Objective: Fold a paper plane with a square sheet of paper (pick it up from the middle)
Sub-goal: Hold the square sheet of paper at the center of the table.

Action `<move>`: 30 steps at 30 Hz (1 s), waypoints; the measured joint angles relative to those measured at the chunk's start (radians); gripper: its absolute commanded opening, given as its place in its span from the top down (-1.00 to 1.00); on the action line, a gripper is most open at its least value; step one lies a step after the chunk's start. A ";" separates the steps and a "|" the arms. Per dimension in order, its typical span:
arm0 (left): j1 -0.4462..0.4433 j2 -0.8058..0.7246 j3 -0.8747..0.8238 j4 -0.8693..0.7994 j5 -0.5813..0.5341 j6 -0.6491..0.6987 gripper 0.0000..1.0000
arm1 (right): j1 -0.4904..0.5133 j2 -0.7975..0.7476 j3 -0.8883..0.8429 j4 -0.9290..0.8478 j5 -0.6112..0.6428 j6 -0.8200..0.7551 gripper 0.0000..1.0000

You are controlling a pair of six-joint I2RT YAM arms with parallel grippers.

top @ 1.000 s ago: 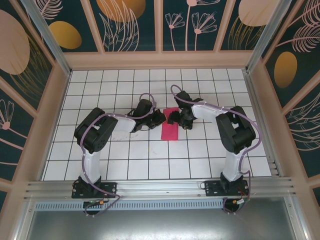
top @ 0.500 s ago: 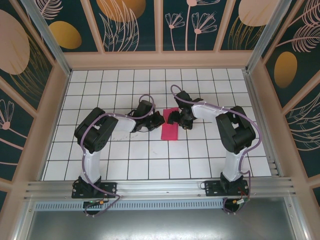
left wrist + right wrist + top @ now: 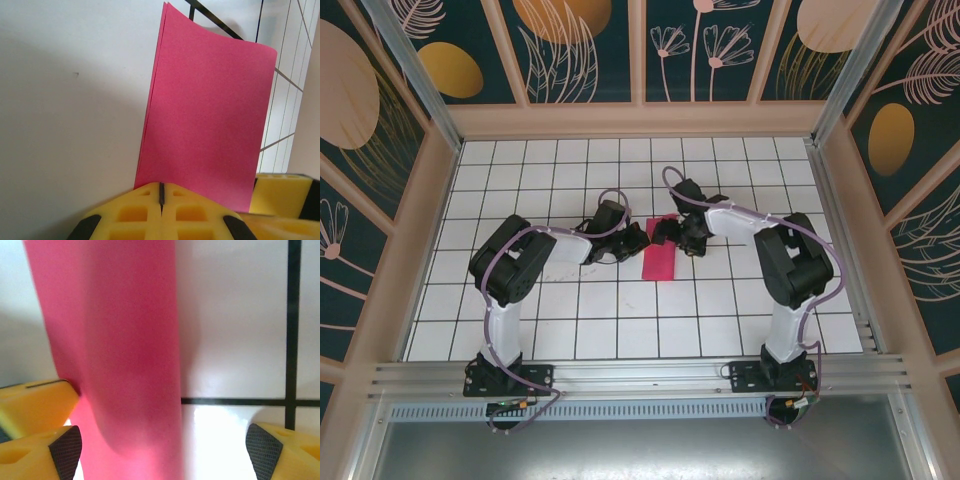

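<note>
The square sheet of paper [image 3: 660, 257] lies on the tiled table, folded in half into a narrow magenta-pink rectangle. In the left wrist view the sheet of paper [image 3: 210, 115] has its two layers showing along the left edge and a slight curl at the far end. My left gripper [image 3: 638, 240] is shut, its yellow tips [image 3: 161, 192] resting at the sheet's near edge. My right gripper [image 3: 670, 232] stands open over the sheet's top end. Through its camera the blurred pink sheet of paper [image 3: 120, 365] lies between the spread fingers of that gripper [image 3: 165, 450].
White tiles with black grid lines [image 3: 720, 300] spread around the paper. Wooden frame rails [image 3: 640, 120] and patterned panels wall in the table. The two grippers sit close together; a yellow finger of the left one [image 3: 35, 400] shows in the right wrist view.
My right gripper has opened wider and shifted slightly up and left over the paper's top end. The left arm and the paper have stayed in place.
</note>
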 measured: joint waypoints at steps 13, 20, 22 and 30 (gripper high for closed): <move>0.000 0.000 0.003 -0.007 0.002 0.015 1.00 | -0.161 -0.297 -0.307 0.441 -0.335 0.140 1.00; 0.000 0.000 0.004 -0.007 0.002 0.015 1.00 | -0.159 -0.226 -0.369 0.540 -0.445 0.180 1.00; 0.000 0.000 0.004 -0.007 0.003 0.015 1.00 | -0.159 -0.210 -0.370 0.561 -0.469 0.184 1.00; 0.000 0.000 0.004 -0.007 0.003 0.015 1.00 | -0.158 -0.162 -0.377 0.600 -0.493 0.178 1.00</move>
